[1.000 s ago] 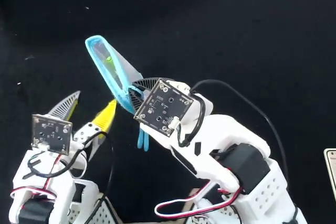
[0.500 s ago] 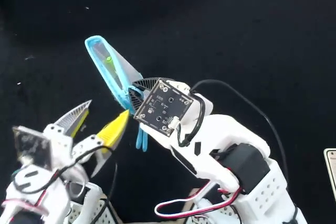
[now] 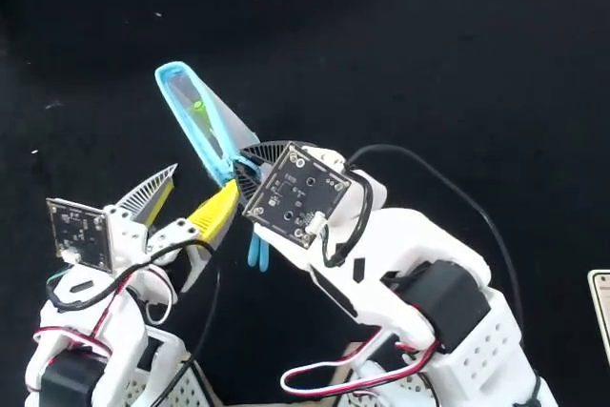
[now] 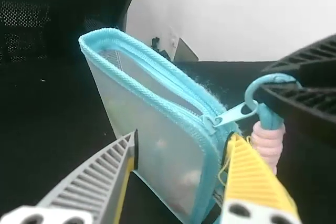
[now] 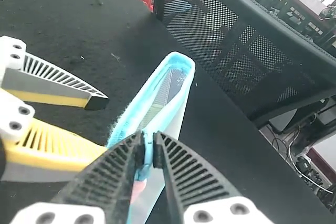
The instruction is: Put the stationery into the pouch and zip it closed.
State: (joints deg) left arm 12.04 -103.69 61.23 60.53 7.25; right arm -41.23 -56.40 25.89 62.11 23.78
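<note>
Translucent plastic pouch (image 3: 212,131) with light-blue zip edging, held on edge above the black table (image 3: 429,64). Its far end is pointed away from the arms and its near end is at the right arm.

Right gripper (image 5: 148,148): black ribbed fingers are pressed together on the blue loop of the zip pull, just off the pouch's near end. The zip pull's blue loop is seen pinched between the two tips, and the pouch runs away from them.

Left gripper (image 3: 202,181): one grey finger and one yellow finger are spread wide, with nothing gripped. In the left wrist view the pouch's near lower part is seen in the gap between them. The grey finger is placed beside the clear flat side and the yellow finger beside the zip end. Contact with either finger cannot be told. In the high view the yellow tip is found just beside the right gripper's black fingers.

Zip slider (image 4: 210,123): seated at the near end, with its pull tab (image 4: 234,114) turned toward the black fingers and ending in a blue loop (image 4: 265,83).

Contents: a green item (image 3: 198,107) is seen through the clear wall near the far end. A pink ribbed item (image 4: 268,142) is noted below the loop, and its nature cannot be told.

Blue strap (image 3: 257,253): hung below the right gripper.
</note>
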